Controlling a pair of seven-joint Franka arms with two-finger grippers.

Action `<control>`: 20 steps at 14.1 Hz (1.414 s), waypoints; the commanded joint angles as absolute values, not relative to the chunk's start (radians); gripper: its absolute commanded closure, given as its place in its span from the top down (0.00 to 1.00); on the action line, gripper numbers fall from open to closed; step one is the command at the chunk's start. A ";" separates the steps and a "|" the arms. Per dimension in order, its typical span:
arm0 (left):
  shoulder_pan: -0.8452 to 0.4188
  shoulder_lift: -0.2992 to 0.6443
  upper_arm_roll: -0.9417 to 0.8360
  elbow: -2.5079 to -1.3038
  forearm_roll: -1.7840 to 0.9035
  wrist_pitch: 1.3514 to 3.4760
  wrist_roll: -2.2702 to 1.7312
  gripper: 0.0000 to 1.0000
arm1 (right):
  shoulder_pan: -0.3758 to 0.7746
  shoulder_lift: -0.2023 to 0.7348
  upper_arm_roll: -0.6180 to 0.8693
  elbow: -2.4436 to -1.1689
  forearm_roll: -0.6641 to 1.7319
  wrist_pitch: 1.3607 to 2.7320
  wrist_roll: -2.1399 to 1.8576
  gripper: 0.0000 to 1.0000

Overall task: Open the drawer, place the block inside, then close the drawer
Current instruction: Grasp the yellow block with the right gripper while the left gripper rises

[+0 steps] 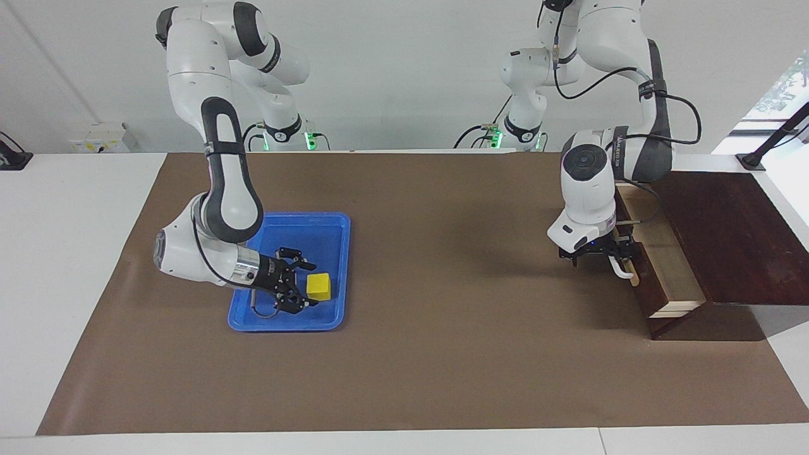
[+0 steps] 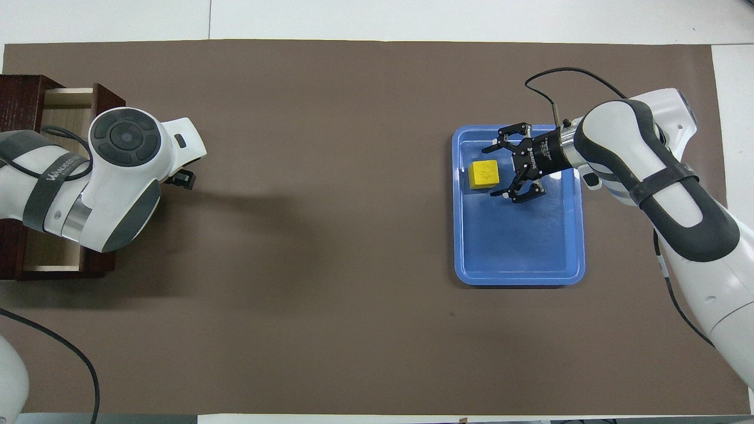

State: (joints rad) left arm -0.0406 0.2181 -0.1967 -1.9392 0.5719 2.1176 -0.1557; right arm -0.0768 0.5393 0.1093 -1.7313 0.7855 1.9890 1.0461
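Your drawer stands partly pulled out of the dark box at the left arm's end of the table, pale inside showing. Your left gripper sits at its white handle; whether the fingers actually clasp it, I cannot tell. Over at the right arm's end, the yellow block lies in the blue tray, just off the tips of your right gripper, fingers spread wide, holding nothing.
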 commanded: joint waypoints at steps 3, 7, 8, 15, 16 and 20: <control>-0.090 0.206 -0.193 -1.950 0.560 2.080 -0.166 1.00 | -0.080 0.537 0.112 -1.747 0.801 2.014 1.017 0.96; -0.103 0.204 -0.195 -1.950 0.560 2.075 -0.161 1.00 | -0.080 0.535 0.112 -1.753 0.801 2.016 1.037 0.56; -0.110 0.203 -0.195 -1.950 0.551 2.075 -0.161 1.00 | -0.080 0.534 0.112 -1.753 0.799 2.022 1.043 0.22; -0.124 0.201 -0.195 -1.950 0.548 2.071 -0.161 1.00 | -0.080 0.532 0.112 -1.622 0.723 1.922 1.155 0.00; -0.124 0.201 -0.195 -1.950 0.548 2.071 -0.161 1.00 | -0.080 0.529 0.112 -1.580 0.695 1.880 1.178 0.00; -0.120 0.195 -0.195 -1.918 0.546 2.031 -0.137 1.00 | -0.060 0.470 0.123 -1.480 0.608 1.750 1.226 0.00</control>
State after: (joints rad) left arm -0.1008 0.2165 -0.1985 -1.9369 0.5660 2.0781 -0.1550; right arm -0.0733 0.5070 0.1126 -1.5040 0.6472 1.7853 1.1887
